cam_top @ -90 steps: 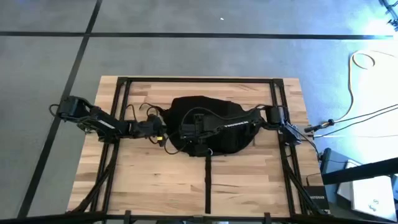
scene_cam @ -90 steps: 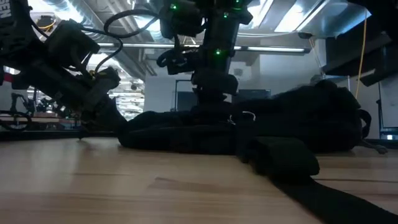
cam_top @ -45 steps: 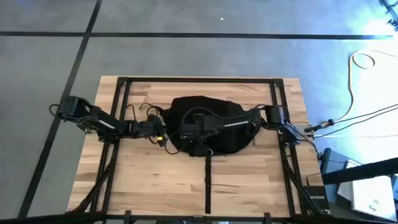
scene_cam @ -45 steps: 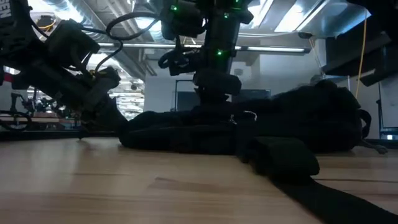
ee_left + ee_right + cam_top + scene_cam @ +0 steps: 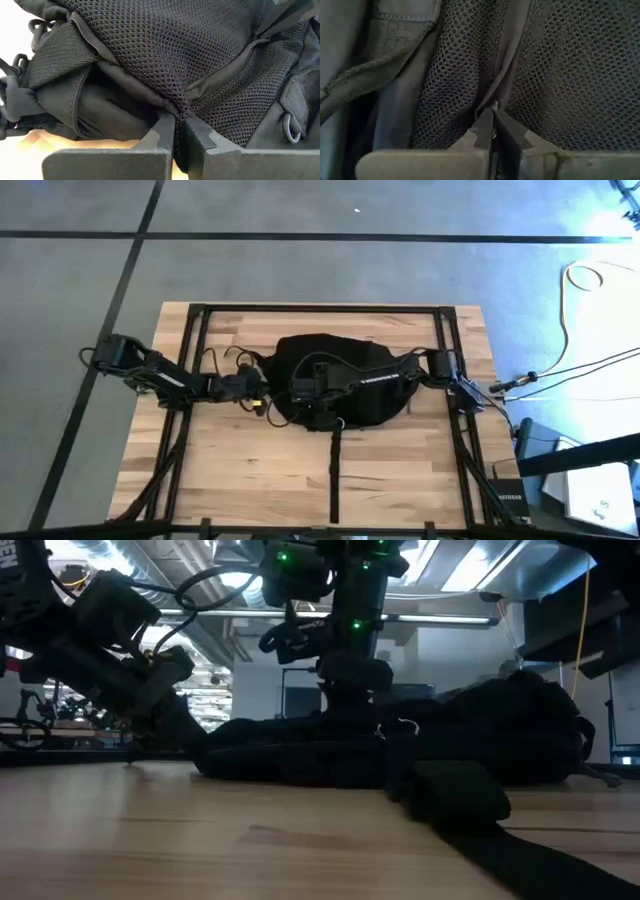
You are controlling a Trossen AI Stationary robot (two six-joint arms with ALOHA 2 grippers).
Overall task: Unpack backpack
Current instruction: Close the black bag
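Backpack [image 5: 335,380] lies flat mid-worktop [image 5: 230,460], toward the far half, one strap [image 5: 333,475] trailing toward the near edge. White lettering on the right arm above it is too small to read in the high view.

Left gripper [image 5: 180,131] at the backpack's left edge: jaws nearly closed, pinching a fold of black mesh [image 5: 165,45]. What sits under the mesh is hidden; a buckle [image 5: 12,97] is cut off at the frame edge.

Right gripper [image 5: 492,125] reaches over the backpack from the right, onto its left-centre part: jaws narrow, clamped on a mesh seam. A small pale bit sits between the tips, possibly a zipper pull, can't tell. Fabric fills the whole right wrist view.

Low view: backpack [image 5: 480,745] is a dark mound, details lost in shadow; the arms are silhouettes and the grip points are not visible.
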